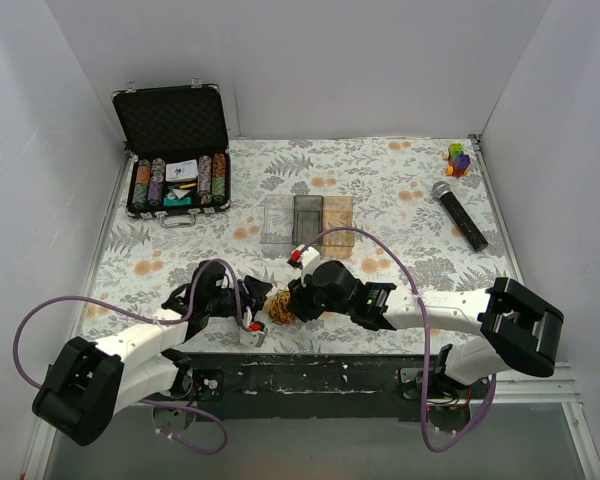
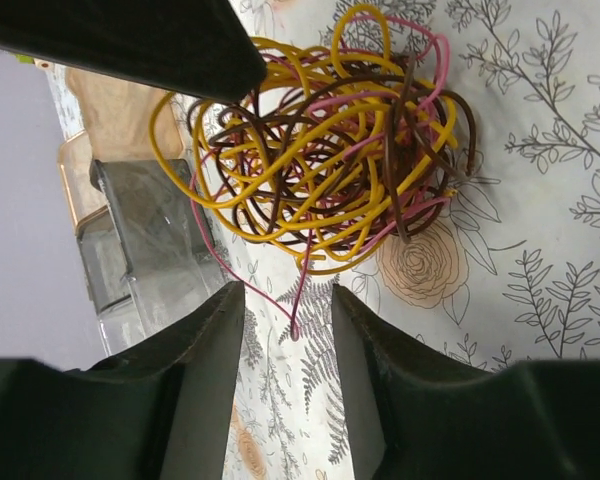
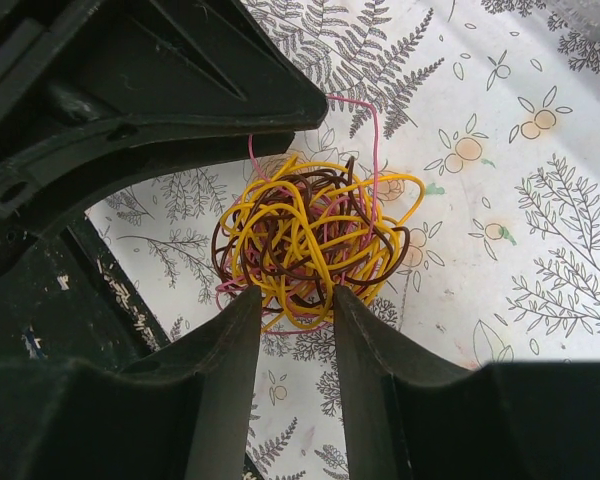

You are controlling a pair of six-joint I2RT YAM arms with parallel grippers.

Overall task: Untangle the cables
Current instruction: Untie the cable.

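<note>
The cables (image 1: 280,306) are a fist-sized ball of thin yellow, brown and pink wires near the table's front edge, between my two grippers. My left gripper (image 1: 256,316) is open just left of the ball. In the left wrist view the ball (image 2: 330,150) lies ahead of the gripper (image 2: 288,300), and one loop of pink wire hangs between the open fingertips. My right gripper (image 1: 298,298) is open on the ball's right side. In the right wrist view the gripper (image 3: 297,300) has its tips at the near edge of the ball (image 3: 310,240), with a few loops between them.
Clear plastic trays (image 1: 307,220) stand behind the ball and show in the left wrist view (image 2: 130,240). An open poker chip case (image 1: 177,150) is at the back left. A microphone (image 1: 460,213) and a small colourful toy (image 1: 459,158) lie at the back right. The table's front edge (image 1: 310,352) is close.
</note>
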